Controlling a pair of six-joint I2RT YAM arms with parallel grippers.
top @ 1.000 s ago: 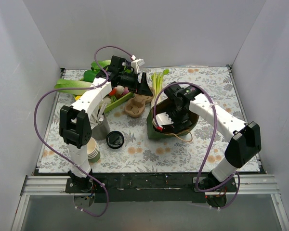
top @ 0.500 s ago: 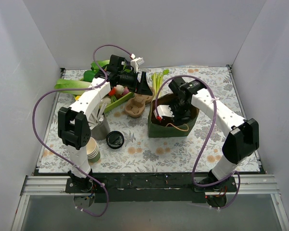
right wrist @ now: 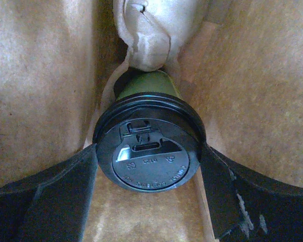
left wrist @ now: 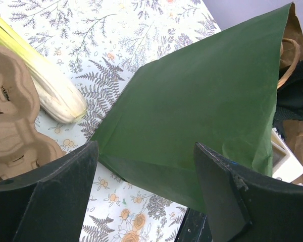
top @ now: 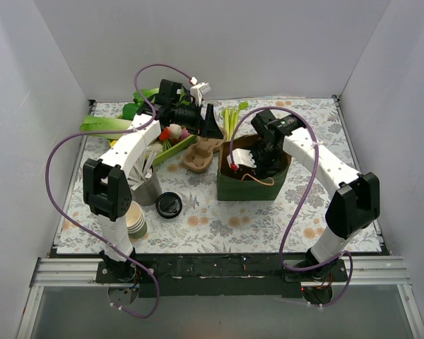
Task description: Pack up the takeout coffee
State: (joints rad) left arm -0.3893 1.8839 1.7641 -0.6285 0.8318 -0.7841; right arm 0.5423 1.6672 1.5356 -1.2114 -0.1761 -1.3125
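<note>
The left gripper (left wrist: 145, 151) hangs with jaws wide and empty, just beside the green paper bag (left wrist: 202, 111) that stands on the floral tabletop (left wrist: 141, 30). Inside the bag, the right gripper (right wrist: 149, 148) clasps the black-lidded takeout coffee (right wrist: 147, 164), a finger touching each side of its lid.

— Bright overhead?
— Evenly lit from above. Only soft, faint shadows beside the green bag (top: 251, 189). Sharp throughout.
— And at the wrists?
— Daylight-bright on the left. Dimmer and warmer on the right, with a small white glint on the takeout coffee (right wrist: 149, 160) lid. Blurred, dark foreground along both lower edges.
</note>
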